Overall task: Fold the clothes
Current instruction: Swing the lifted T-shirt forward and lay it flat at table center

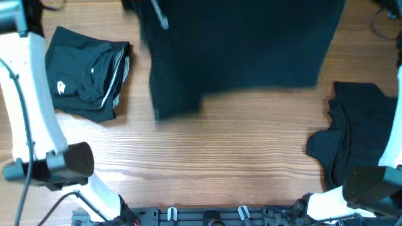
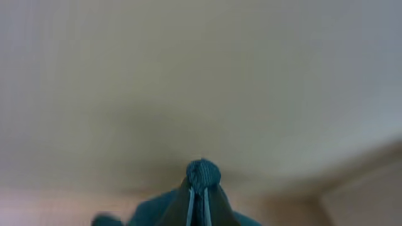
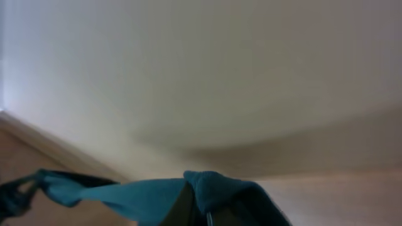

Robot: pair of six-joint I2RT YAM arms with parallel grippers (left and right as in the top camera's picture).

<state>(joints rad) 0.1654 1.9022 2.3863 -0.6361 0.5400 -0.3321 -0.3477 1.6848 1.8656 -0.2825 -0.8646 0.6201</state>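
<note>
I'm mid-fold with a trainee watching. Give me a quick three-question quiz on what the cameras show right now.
1. True or false: the left gripper and the right gripper are both shut on the lifted garment.
2. Multiple choice: the folded garment with the small white logo lies A) on the table on the left arm's side, B) on the right arm's side, C) under the lifted one.
3. Short answer: how many garments show in the overhead view, counting the crumpled garment on the right arm's side?

Key: 1 true; 2 A; 3 three.
</note>
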